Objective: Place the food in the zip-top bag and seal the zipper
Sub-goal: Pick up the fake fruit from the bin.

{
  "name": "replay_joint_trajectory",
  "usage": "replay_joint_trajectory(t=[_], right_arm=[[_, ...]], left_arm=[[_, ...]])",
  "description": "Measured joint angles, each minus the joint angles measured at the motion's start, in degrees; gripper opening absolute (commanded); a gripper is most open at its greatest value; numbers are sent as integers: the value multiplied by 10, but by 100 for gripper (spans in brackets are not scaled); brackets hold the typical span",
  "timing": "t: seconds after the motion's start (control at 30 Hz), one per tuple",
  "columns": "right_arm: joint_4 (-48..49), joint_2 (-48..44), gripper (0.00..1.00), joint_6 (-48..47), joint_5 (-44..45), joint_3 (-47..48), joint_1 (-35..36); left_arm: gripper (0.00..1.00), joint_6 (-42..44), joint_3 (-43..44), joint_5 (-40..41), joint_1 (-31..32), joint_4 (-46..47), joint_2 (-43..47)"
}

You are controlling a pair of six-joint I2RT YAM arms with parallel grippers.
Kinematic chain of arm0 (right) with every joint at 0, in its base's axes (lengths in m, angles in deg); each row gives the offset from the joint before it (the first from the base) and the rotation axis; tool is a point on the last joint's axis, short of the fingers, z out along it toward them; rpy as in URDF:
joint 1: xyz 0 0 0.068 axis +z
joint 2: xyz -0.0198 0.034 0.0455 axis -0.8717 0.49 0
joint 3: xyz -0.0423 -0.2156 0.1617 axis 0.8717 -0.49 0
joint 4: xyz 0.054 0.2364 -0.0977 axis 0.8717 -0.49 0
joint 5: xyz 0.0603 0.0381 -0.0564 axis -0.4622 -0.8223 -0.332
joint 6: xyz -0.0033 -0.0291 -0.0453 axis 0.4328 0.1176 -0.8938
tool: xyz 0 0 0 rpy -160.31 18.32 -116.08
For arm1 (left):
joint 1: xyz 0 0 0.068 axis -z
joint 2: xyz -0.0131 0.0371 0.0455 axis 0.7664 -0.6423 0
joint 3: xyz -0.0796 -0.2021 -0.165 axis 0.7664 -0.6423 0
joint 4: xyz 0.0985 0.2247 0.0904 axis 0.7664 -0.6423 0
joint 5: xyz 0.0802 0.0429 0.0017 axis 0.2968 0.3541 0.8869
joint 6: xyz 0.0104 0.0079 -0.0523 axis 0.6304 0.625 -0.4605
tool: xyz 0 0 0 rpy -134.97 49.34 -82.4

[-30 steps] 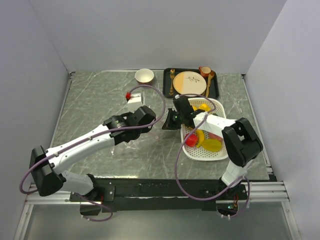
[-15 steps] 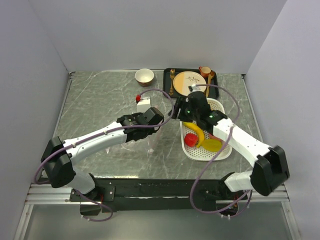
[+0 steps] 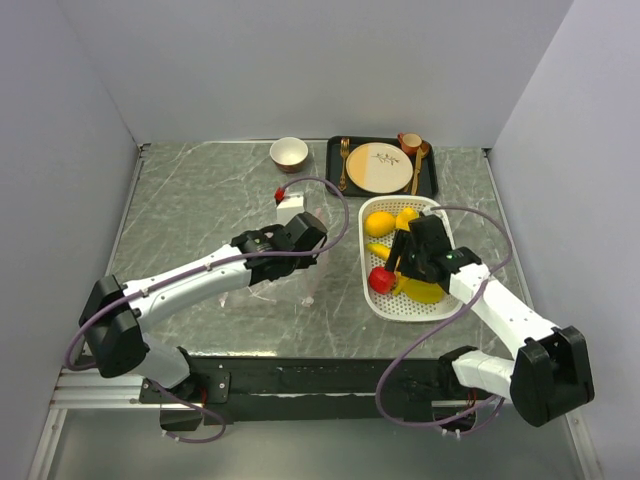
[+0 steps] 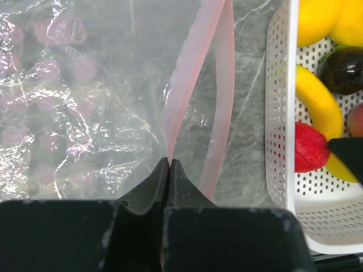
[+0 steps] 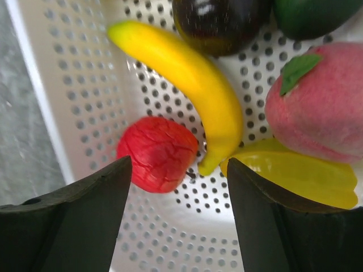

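Lying in the white basket (image 5: 35, 73) — banana (image 5: 187, 79), red fruit (image 5: 157, 154), peach (image 5: 317, 107).

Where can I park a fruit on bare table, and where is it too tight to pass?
Bare table lies far left, between its left edge and the bowl. Another patch sits right of the tray, beyond the basket. Tight: the strip between the zip-top bag and the basket.

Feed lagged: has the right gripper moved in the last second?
Yes. The right gripper shifted right, from the white basket's left rim to over its inside, fingers open above the red fruit.
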Motion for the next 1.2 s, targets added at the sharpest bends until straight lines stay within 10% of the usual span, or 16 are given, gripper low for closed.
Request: replay_joint_trajectory(t=[0.63,0.87,1.2], right_arm=[[79,97,76,17,-118,-24,0],[101,89,36,21,-126,-28,-1],[85,-22,25,23,-110,-39,-1]], left_arm=[[1,1,-8,-11,0,9,13],[1,1,-9,-12,0,9,13],[1,1,-9,-14,0,9,13]])
